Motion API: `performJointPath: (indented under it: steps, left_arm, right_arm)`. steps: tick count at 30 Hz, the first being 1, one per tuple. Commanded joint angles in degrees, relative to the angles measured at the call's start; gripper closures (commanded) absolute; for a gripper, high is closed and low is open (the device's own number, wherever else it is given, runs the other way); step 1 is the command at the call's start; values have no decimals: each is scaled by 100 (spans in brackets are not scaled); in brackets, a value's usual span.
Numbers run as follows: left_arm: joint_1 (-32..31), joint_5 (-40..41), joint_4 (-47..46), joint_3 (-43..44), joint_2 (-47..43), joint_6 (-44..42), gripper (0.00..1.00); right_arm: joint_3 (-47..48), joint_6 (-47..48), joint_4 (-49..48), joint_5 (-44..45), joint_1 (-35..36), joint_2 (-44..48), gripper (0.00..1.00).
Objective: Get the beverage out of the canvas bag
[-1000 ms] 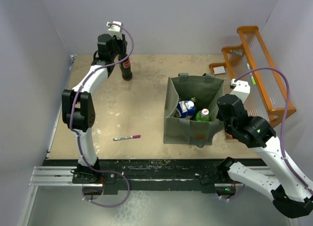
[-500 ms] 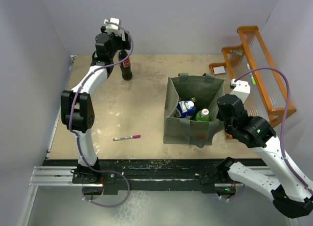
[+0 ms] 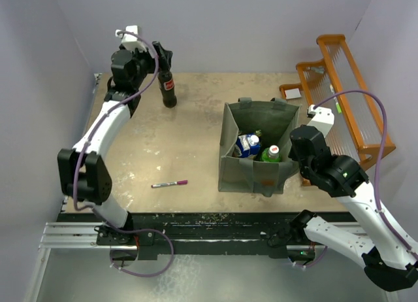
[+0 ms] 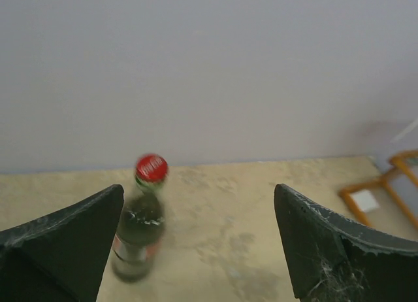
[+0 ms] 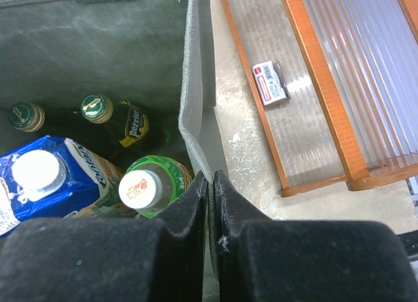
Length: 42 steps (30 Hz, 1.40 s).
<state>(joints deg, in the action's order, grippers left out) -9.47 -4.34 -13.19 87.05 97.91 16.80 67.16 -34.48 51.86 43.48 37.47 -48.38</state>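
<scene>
A dark cola bottle with a red cap stands upright on the table at the far left, outside the bag. My left gripper hangs above and in front of it, open and empty; the bottle shows by the left fingertip. The grey-green canvas bag stands right of centre. It holds a blue-white carton, a green bottle with a white cap and two green glass bottles. My right gripper is shut on the bag's right wall at the rim.
The orange wooden rack stands right of the bag, with a small packet lying on its ribbed panel. A pink marker lies on the table at the front left. Walls close in at the back and both sides.
My left gripper has opened, let go of the cola bottle and drawn up and to the left. The bottle stays standing. The right gripper and the bag have not moved.
</scene>
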Motion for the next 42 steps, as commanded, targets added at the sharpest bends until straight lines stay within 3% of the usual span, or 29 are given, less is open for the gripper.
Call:
performJointPath:
  steps: [1, 7, 15, 24, 28, 36, 42]
  left_arm:
    - [-232, -655, 161, -836, -1045, 1340, 1]
    - [-954, -721, 819, -1111, -2008, 1128, 1]
    - [-1924, -1016, 1190, -932, -2408, 1188, 10]
    - [-3620, -797, 1642, -34, -1696, 211, 13]
    - [-4041, -742, 1854, 322, -1329, -117, 14]
    - [-4468, -446, 1870, 593, -846, -76, 14]
    - [-4562, -245, 2248, 915, -455, -85, 14]
  right_arm:
    - [162, -213, -168, -89, -12, 11, 90]
    - [251, -300, 9, -309, -20, 30, 81]
    - [408, -491, 555, -635, -18, 158, 61]
    - [933, -723, 1092, -973, -20, 159, 13]
    - [1268, -963, 1497, -981, -13, 120, 2]
    - [1405, -1375, 2027, -1447, -17, 184, 0]
    - [823, -1938, 1648, -1626, -20, 540, 0]
